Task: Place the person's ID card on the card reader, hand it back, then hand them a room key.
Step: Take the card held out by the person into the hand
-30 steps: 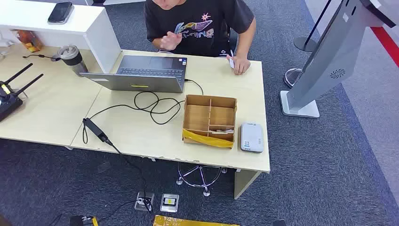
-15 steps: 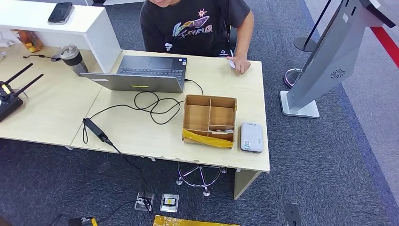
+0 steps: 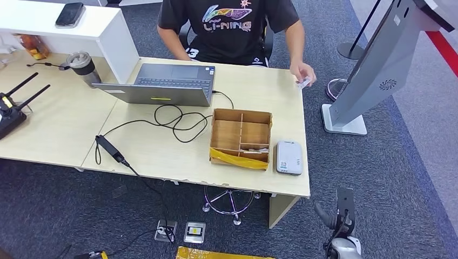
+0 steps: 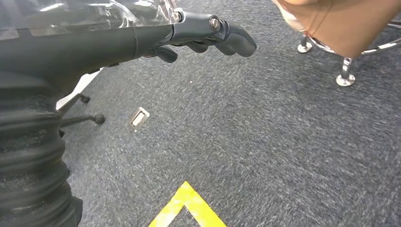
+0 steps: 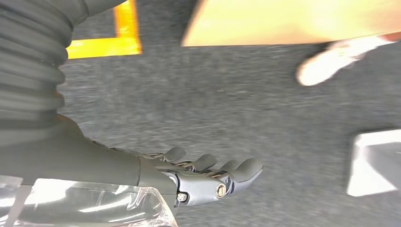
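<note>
The right hand [image 5: 208,177] is being held with its fingers [image 5: 243,169] spread and extended, with nothing in them, over grey carpet; in the head view the same right hand [image 3: 337,216] is seen beyond the near right corner of the desk [image 3: 162,145], below its edge. The left hand [image 4: 198,35] is being held with its fingers [image 4: 236,40] loosely extended and apart (nothing is being gripped), above the carpet near a chair base.

The ID card [image 3: 303,83] is being pinched in the person's hand [image 3: 302,73] just past the far right corner of the desk, out over its edge. The card reader [image 3: 289,157] is lying flat near the desk's near right corner, just beside a divided cardboard box [image 3: 240,137], which is sitting toward the desk's middle. A pale card-like item in the box's near compartment is too small to be identified. A laptop [image 3: 162,83] is standing open at the far side of the desk, before the seated person [image 3: 229,27].
</note>
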Robot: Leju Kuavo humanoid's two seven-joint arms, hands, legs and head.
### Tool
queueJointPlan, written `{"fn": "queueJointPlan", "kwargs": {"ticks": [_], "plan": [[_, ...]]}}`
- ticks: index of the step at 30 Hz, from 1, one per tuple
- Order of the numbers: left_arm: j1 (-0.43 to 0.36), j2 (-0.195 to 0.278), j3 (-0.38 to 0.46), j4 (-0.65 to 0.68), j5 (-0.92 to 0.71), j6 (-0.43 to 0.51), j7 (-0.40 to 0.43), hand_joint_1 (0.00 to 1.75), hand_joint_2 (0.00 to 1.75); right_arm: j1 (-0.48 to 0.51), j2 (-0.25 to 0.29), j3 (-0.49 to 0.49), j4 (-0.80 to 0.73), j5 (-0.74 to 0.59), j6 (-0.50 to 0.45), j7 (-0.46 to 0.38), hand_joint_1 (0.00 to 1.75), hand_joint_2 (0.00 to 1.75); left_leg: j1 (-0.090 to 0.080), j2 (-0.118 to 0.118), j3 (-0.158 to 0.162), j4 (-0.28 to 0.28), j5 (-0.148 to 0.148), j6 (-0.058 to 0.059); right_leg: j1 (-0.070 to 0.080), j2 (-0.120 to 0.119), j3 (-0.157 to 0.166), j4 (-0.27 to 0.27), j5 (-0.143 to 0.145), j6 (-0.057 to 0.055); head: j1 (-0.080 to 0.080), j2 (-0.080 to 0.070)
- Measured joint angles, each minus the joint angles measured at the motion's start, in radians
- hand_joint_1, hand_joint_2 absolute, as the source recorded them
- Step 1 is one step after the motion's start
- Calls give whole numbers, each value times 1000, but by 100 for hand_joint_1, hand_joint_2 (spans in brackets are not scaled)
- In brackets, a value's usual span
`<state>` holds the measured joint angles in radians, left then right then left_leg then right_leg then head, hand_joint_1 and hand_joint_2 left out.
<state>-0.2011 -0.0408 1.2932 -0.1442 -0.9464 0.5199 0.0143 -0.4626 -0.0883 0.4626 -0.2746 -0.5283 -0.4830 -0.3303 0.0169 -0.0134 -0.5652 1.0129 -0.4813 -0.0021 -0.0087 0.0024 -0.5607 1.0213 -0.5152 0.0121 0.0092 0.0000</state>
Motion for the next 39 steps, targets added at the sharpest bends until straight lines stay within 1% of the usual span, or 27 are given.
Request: {"fn": "queueJointPlan", "kwargs": {"ticks": [3,7,12,16,19,21,22,25,27,29,30,32,35,37,39], "plan": [[0,0,6,0,0,3,1,0,175,-30,-1,-11,-10,6,-8,-14,0,175,0,0,0,0,0,0,0,0,0,0,0,0,0,0],[0,0,8,0,-2,-4,-2,0,175,-46,-7,-27,-18,-4,-24,-41,0,175,0,0,0,0,0,0,0,0,0,0,0,0,0,0],[0,6,9,0,-15,-34,-19,0,175,-63,-26,-59,-32,-24,-30,-93,0,175,0,0,0,0,0,0,0,0,0,0,0,0,0,0],[0,10,9,0,-20,-43,-23,0,175,-78,-38,-80,-40,-29,-29,-110,0,175,0,0,0,0,0,0,0,0,0,0,0,0,0,0],[0,13,9,0,-26,-54,-30,0,175,-84,-40,-97,-52,-30,-28,-165,0,175,0,0,0,0,0,0,0,0,0,0,0,0,0,0],[0,17,9,0,-35,-65,-35,0,175,-97,-42,-109,-75,-14,-33,-217,0,175,0,0,0,0,0,0,0,0,0,0,1,0,0,0],[-1,19,9,0,-39,-71,-37,0,175,-107,-43,-114,-93,0,-42,-231,0,175,0,0,0,0,0,0,0,0,0,0,1,0,0,0],[-1,23,9,0,-46,-79,-38,0,175,-131,-46,-126,-160,46,-71,-226,0,175,0,0,0,0,0,0,0,0,0,0,1,0,0,0],[-1,25,9,0,-50,-80,-38,0,175,-137,-47,-134,-207,87,-88,-241,0,175,0,-1,0,0,1,1,0,-1,1,0,1,0,0,0],[-1,27,9,0,-56,-80,-38,0,175,-138,-46,-139,-276,178,-123,-251,0,175,0,-1,-1,0,1,1,0,-1,1,1,1,0,0,0],[-1,27,9,0,-59,-80,-38,0,175,-138,-43,-140,-319,246,-145,-239,0,175,0,-1,-1,0,1,1,0,-1,1,1,1,0,0,0],[-1,28,9,0,-65,-81,-37,0,175,-139,-33,-139,-431,442,-183,-182,0,175,0,-1,-1,0,1,1,0,-1,1,1,1,0,0,0],[-2,29,9,0,-75,-82,-36,0,175,-147,2,-128,-609,791,-198,-96,0,175,1,-1,0,0,2,0,1,-1,1,1,1,0,0,0],[-2,29,9,0,-80,-86,-36,0,175,-153,33,-109,-707,969,-199,-72,0,175,1,-2,0,0,2,0,1,-1,1,1,1,0,0,0],[-3,30,9,0,-87,-95,-38,0,175,-160,66,-84,-785,1107,-200,-62,0,175,2,-2,-1,0,2,-1,2,-2,1,1,0,-1,0,0]]}}
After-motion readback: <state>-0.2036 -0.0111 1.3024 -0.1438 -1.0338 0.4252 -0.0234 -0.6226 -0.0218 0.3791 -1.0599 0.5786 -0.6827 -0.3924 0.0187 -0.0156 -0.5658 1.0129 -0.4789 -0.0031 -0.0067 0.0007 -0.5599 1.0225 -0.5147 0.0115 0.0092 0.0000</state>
